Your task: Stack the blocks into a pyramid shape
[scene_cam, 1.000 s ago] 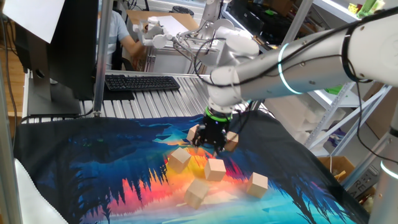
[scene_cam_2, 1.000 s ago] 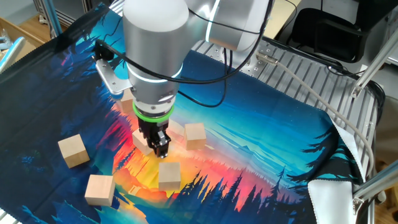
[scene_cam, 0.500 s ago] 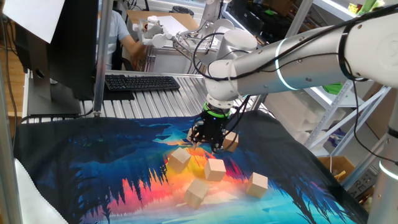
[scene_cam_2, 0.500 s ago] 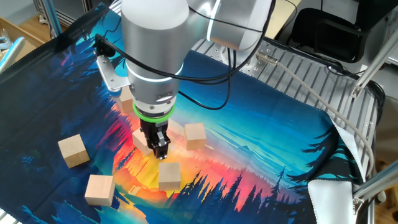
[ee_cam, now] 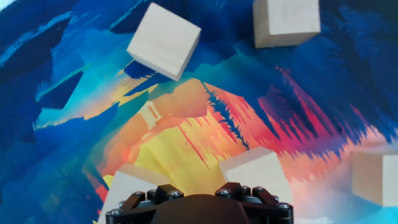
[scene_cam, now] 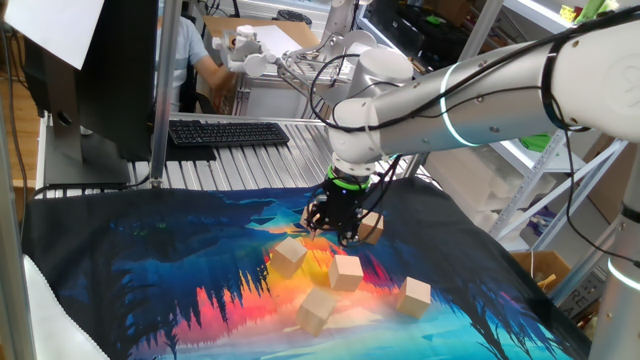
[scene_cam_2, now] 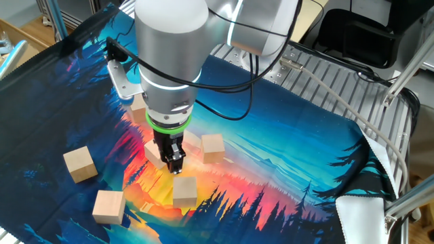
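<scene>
Tool (scene_cam_2: 175, 163): pointing down at cloth (scene_cam_2: 285, 142), open, how far cannot be told; blocks (scene_cam_2: 184, 190) scattered around it, none stacked.

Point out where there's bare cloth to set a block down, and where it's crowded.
Bare cloth lies between the block beside the gripper and the metal slats. It is crowded around the gripper, where blocks cluster.

The arm reaches out over the bench with its wrist bent so the gripper (scene_cam: 335, 229) points straight down, black fingers held clear above the surface. From the opposite side the gripper (scene_cam_2: 173, 163) sits under a green ring. Can't really tell how wide the jaws are.
</scene>
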Controlling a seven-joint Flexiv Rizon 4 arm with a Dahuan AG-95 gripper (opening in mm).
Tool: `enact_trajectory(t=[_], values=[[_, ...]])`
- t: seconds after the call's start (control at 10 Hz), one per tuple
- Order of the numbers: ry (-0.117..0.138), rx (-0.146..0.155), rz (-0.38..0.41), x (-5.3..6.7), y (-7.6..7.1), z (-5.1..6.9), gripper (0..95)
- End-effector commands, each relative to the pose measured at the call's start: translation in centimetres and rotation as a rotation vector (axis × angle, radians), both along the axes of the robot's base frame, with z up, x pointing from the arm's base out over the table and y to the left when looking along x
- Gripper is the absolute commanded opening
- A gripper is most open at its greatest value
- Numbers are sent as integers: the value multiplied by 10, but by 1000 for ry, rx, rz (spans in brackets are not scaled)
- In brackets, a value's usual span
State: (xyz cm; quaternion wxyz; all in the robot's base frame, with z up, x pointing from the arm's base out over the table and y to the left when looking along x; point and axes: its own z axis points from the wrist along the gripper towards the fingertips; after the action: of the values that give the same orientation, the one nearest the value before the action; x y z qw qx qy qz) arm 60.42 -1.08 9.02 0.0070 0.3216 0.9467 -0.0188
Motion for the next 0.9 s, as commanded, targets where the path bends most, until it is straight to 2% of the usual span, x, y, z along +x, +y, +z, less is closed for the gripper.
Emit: enact_trajectory(t=[0.1,0.4,0.9], values=[[8,-5,4,0,0,0,570],[26,-8,-7,0,0,0,570],[23,3,25,0,0,0,570]])
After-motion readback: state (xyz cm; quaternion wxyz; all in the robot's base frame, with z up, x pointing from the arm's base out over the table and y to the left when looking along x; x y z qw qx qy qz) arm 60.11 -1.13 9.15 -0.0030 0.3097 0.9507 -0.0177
